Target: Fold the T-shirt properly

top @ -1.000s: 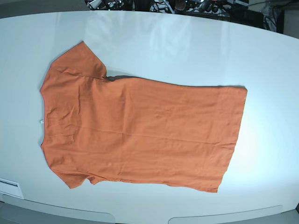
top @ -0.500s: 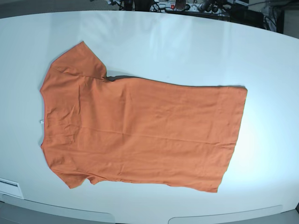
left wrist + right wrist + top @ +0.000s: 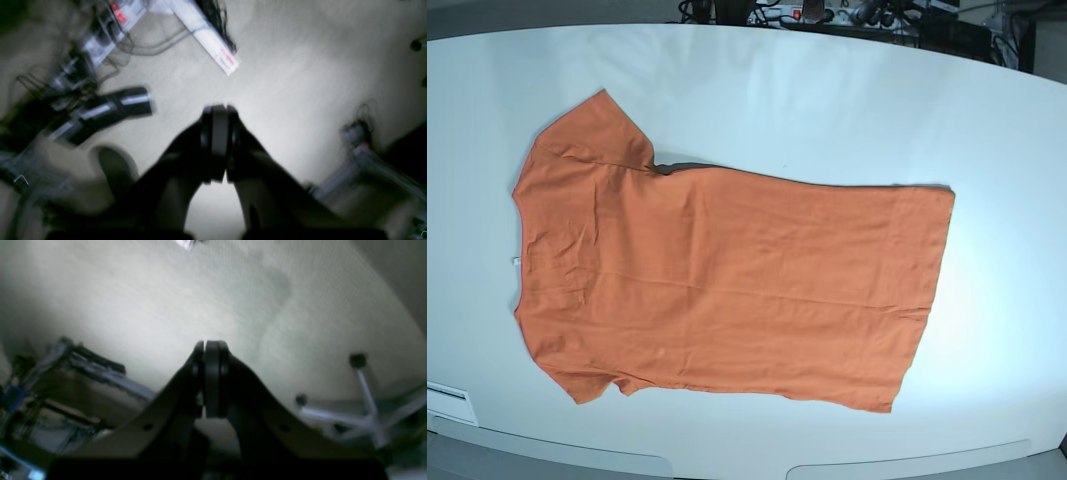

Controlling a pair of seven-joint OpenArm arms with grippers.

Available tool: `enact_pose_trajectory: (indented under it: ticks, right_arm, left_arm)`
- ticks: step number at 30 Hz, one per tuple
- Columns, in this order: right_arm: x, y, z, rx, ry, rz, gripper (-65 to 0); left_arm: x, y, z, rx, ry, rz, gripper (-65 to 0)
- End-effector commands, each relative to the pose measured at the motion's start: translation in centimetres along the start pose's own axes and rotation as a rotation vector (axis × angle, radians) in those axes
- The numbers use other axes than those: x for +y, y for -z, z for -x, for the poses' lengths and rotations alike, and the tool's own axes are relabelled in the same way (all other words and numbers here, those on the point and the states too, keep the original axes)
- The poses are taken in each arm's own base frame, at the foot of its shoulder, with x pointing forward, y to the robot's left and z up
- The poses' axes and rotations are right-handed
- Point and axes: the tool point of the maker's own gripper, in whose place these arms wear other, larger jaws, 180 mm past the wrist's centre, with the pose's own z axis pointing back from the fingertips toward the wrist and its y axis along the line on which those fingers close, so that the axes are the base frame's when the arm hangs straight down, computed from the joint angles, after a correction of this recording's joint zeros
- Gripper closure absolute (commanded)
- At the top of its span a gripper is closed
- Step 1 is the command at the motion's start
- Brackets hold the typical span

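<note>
The orange T-shirt point(image 3: 727, 275) lies flat and spread out on the white table point(image 3: 827, 100), neck to the left and hem to the right, with a small white neck tag point(image 3: 514, 262) at its left edge. Neither gripper shows in the base view. In the left wrist view my left gripper point(image 3: 217, 143) is shut and empty, pointed at the floor. In the right wrist view my right gripper point(image 3: 210, 380) is shut and empty, also over the floor. The shirt shows in neither wrist view.
Cables and equipment point(image 3: 827, 12) lie beyond the table's far edge. The left wrist view shows floor clutter, cables and a white power strip point(image 3: 213, 46). The right wrist view shows a chair base point(image 3: 363, 406) and a rack point(image 3: 66, 373).
The shirt has not moved. The dark clutter at the table's far edge in the base view has shifted slightly.
</note>
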Motion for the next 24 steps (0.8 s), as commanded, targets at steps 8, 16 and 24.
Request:
enact_pose_trajectory:
  ticks: [8, 16, 24]
  right_arm:
    - [-2.2, -7.5, -3.9, -0.132, -0.171, 0.28, 0.0]
    - [-7.6, -12.3, -6.8, -0.195, -0.222, 0.605, 0.0]
    - [-14.1, -18.1, -8.5, -0.264, -0.255, 0.9, 0.0]
  left_arm:
    - [0.9, -7.0, -3.9, -0.055, 0.312, -0.16, 0.0]
    - [6.2, -10.7, -9.1, -0.158, 0.419, -0.4, 0.0]
    - [14.4, -13.8, -13.1, -0.239, 0.455, -0.584, 0.0]
